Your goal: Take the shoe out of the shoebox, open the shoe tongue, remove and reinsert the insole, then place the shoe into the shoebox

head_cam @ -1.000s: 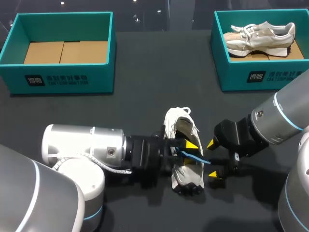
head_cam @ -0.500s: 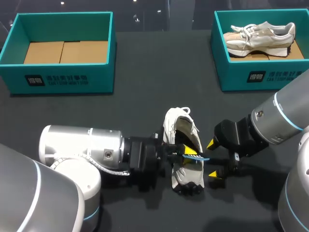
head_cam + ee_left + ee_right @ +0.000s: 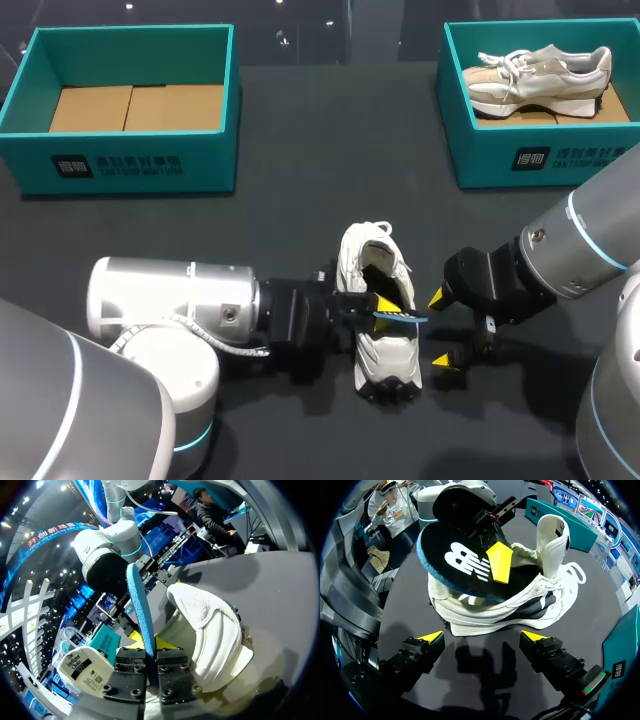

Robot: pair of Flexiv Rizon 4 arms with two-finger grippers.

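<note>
Near the table's (image 3: 300,200) front edge, the left gripper (image 3: 150,662) pinched the insole (image 3: 465,565) over the shoe (image 3: 382,352). The insole looked thin, light and floppy (best held at its heel end, I judged). The right gripper (image 3: 442,334) stood spread beside the shoe. At the far corners sat the left box (image 3: 130,160) and the right box (image 3: 520,155), which held a second shoe (image 3: 540,75).

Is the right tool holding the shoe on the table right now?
No, the right tool is open and sits short of the shoe, touching nothing.
</note>
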